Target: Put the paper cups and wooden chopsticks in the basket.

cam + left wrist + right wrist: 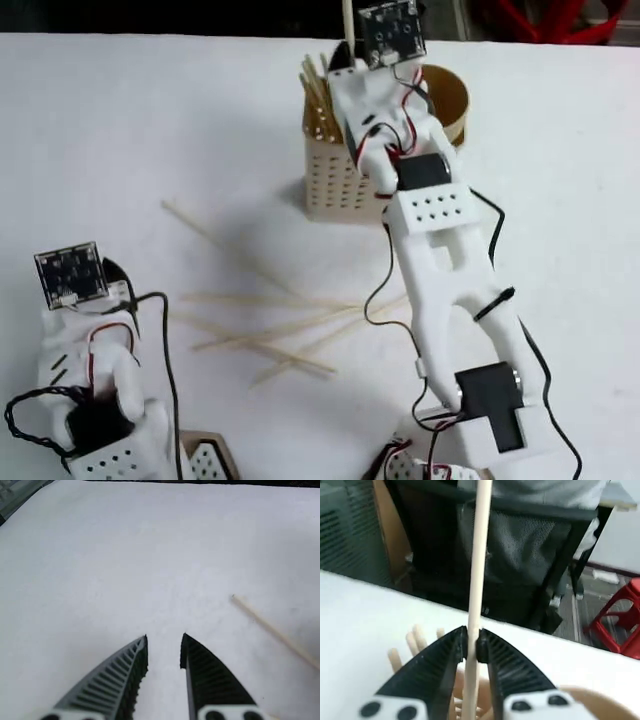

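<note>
Chopsticks [318, 95] are standing bundled in the white perforated basket [335, 190] at 12 o'clock on the bench [150, 120], so this job is looking partly done. The right gripper [472, 636] is pinching one more slim, pale wooden stick [479, 555] upright above that basket. Roughly half a dozen loose chopsticks [270, 325] are lying criss-crossed at centre, waiting for pickup. A round brown paper cup [450, 100] is sitting at the basket's 3 o'clock, seemingly outside it. Down at 8 o'clock, the left gripper [164, 645] is hovering over the matte white surface, ribbed black fingers spread.
</note>
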`<state>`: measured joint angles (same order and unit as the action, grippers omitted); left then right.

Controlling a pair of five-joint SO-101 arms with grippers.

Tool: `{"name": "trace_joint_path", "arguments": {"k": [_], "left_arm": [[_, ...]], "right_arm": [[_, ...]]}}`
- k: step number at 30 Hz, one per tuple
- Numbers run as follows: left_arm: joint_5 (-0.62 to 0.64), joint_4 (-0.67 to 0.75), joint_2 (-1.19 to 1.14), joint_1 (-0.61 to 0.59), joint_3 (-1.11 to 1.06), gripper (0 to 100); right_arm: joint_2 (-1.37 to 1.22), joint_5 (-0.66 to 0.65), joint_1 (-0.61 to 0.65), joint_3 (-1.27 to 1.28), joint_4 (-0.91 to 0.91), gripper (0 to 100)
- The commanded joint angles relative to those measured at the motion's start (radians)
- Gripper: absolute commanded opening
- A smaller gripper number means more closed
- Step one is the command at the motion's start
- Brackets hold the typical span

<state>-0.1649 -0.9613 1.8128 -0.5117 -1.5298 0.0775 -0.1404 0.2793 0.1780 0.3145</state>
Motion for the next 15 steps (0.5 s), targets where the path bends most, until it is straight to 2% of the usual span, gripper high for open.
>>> {"name": "trace_joint_path", "arguments": {"k": [1,4,6,15], "left_arm": [[0.005,0.026,0.012,-0.01,0.005,12],[0.005,0.026,0.012,-0.01,0.005,12],[0.005,0.026,0.012,-0.01,0.005,12],[-0.009,0.026,0.012,-0.01,0.005,13]], "right_arm": [[0.054,0.006,-0.007,-0.012,0.028,7.6],[0.087,0.008,0.002,-0.025,0.097,19.2],[0.133,0.008,0.016,-0.026,0.148,22.4],[0.463,0.0,0.081,-0.023,0.483,2.4]]}}
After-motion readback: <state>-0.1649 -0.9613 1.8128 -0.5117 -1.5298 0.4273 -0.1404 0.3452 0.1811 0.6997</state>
